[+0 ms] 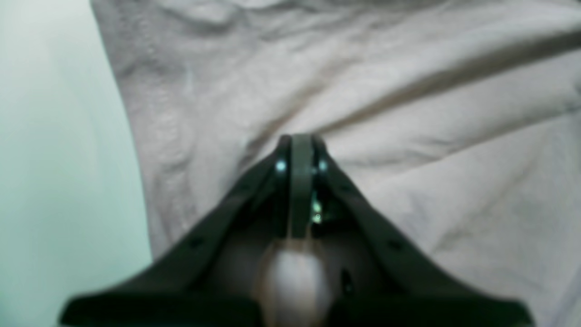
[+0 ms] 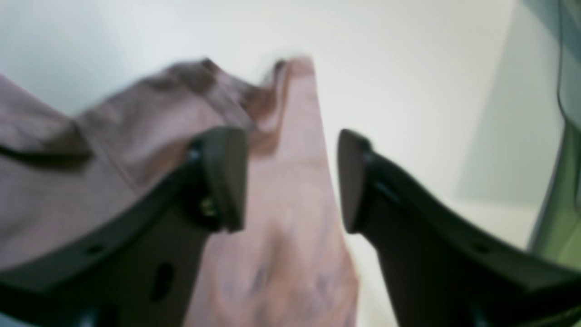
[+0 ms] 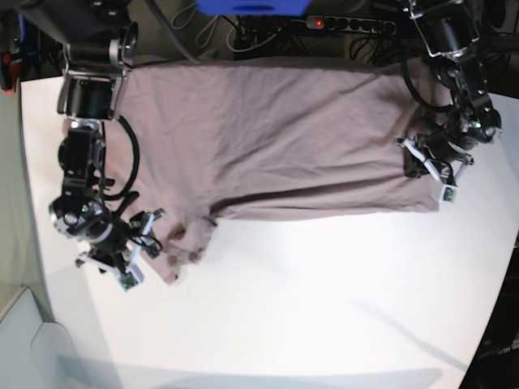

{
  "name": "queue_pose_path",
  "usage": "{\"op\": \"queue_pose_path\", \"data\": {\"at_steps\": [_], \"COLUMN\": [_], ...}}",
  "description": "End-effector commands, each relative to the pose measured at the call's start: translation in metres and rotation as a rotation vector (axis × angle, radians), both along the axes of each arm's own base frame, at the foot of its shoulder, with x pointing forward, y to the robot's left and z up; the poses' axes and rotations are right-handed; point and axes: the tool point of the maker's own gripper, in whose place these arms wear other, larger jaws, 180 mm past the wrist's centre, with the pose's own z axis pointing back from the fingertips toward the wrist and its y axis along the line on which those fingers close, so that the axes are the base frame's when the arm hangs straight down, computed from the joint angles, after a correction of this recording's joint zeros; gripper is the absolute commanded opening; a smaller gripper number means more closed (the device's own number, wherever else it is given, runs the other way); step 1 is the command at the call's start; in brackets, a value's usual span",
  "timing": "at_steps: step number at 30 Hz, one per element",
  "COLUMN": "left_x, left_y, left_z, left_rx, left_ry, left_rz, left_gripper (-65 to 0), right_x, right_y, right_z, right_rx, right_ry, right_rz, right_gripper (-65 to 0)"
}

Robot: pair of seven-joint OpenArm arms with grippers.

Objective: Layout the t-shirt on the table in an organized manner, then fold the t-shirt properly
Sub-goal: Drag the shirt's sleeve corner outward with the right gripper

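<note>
the t-shirt (image 3: 268,146) lies spread across the far half of the table (image 3: 324,308), one sleeve crumpled under the right gripper (image 2: 292,181), whose jaws stand apart with cloth between, seemingly not pinched. the left gripper (image 1: 300,141) is pressed closed on a fold at the shirt's other edge.

Overhead base view; two close, shirt-facing wrist views.
</note>
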Motion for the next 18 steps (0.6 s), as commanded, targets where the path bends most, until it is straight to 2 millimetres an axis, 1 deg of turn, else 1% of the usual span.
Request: {"op": "queue_pose_path", "data": {"at_steps": [1,3,4,6,7,11,13,15,16,18], "left_x": [0.004,0.006,0.010,0.016,0.017,0.030,0.035,0.041,0.045,0.055], "left_y": [0.008,0.008,0.007,0.008,0.007,0.008,0.007,0.007,0.011,0.010], "left_z": [0.005,0.005,0.009,0.013,0.014,0.024,0.023,0.020,0.019,0.014], "left_rx": [0.030,0.030,0.030,0.031,0.031,0.033,0.024,0.002,-0.004,-0.037], "left_ry": [0.001,-0.002,-0.014,-0.025,-0.028,-0.058,-0.059,-0.053,-0.047,-0.034], "left_rz": [0.007,0.007,0.004,0.004,0.002,0.003,0.005,0.014,0.020,0.032], "left_gripper": [-64.1,-64.1,-64.1,-64.1,-64.1,-64.1,-64.1,-64.1,-64.1,-64.1], "right_x": [0.003,-0.010,-0.014,-0.021,-0.025,-0.033,-0.028,-0.021,-0.018,-0.012], "right_y": [-0.008,-0.018,-0.021,-0.025,-0.030,-0.035,-0.041,-0.040,-0.039,-0.047], "right_z": [0.008,-0.009,-0.017,-0.030,-0.035,-0.058,-0.060,-0.063,-0.066,-0.068], "right_rx": [0.014,0.024,0.028,0.032,0.024,0.038,0.046,0.075,0.090,0.104], "right_ry": [-0.034,0.010,0.030,0.068,0.085,0.157,0.152,0.148,0.152,0.158], "right_rz": [-0.024,-0.054,-0.063,-0.071,-0.075,-0.085,-0.089,-0.090,-0.091,-0.102], "right_gripper": [-46.8,-58.0,-64.0,-65.0,-65.0,-65.0,-65.0,-65.0,-65.0,-65.0]}}
